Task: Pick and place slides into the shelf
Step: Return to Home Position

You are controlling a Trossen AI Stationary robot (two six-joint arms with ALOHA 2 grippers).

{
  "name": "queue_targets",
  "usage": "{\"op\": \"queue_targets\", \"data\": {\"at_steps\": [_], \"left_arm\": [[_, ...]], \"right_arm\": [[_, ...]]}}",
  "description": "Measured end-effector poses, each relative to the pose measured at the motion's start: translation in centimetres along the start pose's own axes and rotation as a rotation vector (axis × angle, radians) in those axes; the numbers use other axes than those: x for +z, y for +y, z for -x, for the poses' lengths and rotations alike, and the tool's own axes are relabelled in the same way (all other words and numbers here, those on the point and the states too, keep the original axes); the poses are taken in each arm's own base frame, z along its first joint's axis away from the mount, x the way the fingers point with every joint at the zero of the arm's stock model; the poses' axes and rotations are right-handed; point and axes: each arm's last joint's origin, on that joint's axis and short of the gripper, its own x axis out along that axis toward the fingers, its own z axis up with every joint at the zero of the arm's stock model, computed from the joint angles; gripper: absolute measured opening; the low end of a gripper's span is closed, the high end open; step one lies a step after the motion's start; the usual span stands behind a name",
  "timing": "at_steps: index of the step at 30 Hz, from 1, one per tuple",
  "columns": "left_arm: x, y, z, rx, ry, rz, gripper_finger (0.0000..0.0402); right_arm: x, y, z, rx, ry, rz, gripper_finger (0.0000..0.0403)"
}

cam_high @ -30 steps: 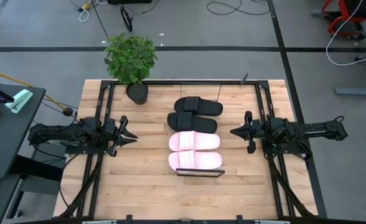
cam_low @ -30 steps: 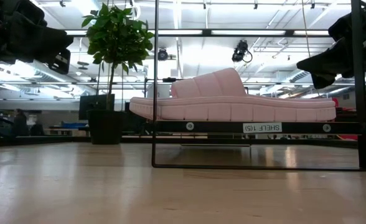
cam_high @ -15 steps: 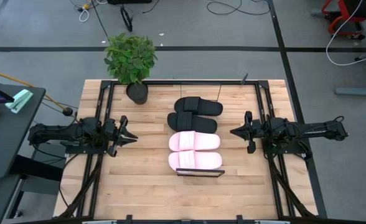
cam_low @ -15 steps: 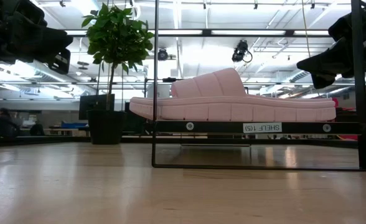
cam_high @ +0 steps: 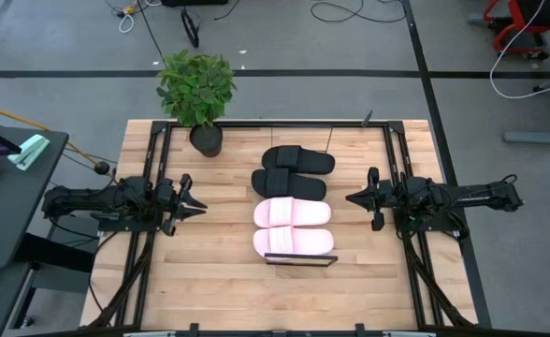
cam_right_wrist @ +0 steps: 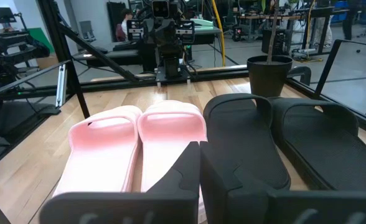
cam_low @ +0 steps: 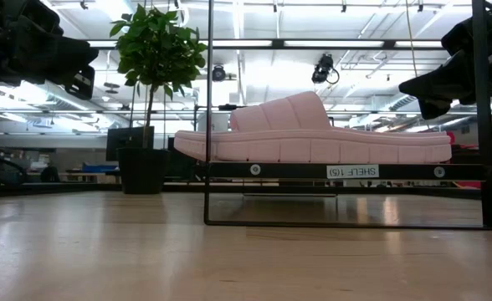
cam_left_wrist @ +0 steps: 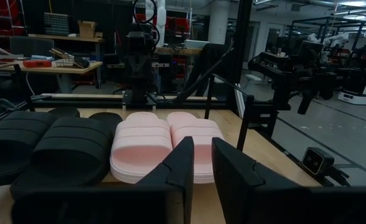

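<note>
Two black slides (cam_high: 294,171) and two light pink slides (cam_high: 294,227) lie side by side, soles down, on the shelf (cam_high: 300,261) in the middle of the table. In the low view the nearest pink slide (cam_low: 313,134) rests on the shelf's board (cam_low: 271,170). My left gripper (cam_high: 203,204) hovers at the table's left side, pointing level at the slides, shut but for a thin slit (cam_left_wrist: 201,158), with nothing in it. My right gripper (cam_high: 349,197) hovers at the right side, also level, shut and empty (cam_right_wrist: 200,163).
A potted plant (cam_high: 198,94) stands at the table's far left corner. A black metal frame (cam_high: 256,124) runs around the table's edges. Bare wood (cam_high: 228,281) lies between the shelf and the near edge and on both sides of the shelf.
</note>
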Motion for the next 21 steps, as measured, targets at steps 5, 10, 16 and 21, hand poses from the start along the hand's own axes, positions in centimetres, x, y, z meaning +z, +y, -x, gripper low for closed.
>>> {"op": "queue_targets", "data": {"at_steps": [5,10,16,21], "left_arm": [[0.00,0.00,0.00,0.000,0.000,0.000,0.0055],[0.00,0.00,0.00,0.000,0.000,0.000,0.0060],[0.00,0.00,0.00,0.000,0.000,0.000,0.0068],[0.00,0.00,0.00,0.000,0.000,0.000,0.0065]], "right_arm": [[0.00,0.00,0.00,0.000,0.000,0.000,0.0009],[0.00,0.00,0.00,0.000,0.000,0.000,0.0009],[0.00,0.00,0.00,0.000,0.000,0.000,0.0009],[0.00,0.00,0.00,0.000,0.000,0.000,0.0009]]}}
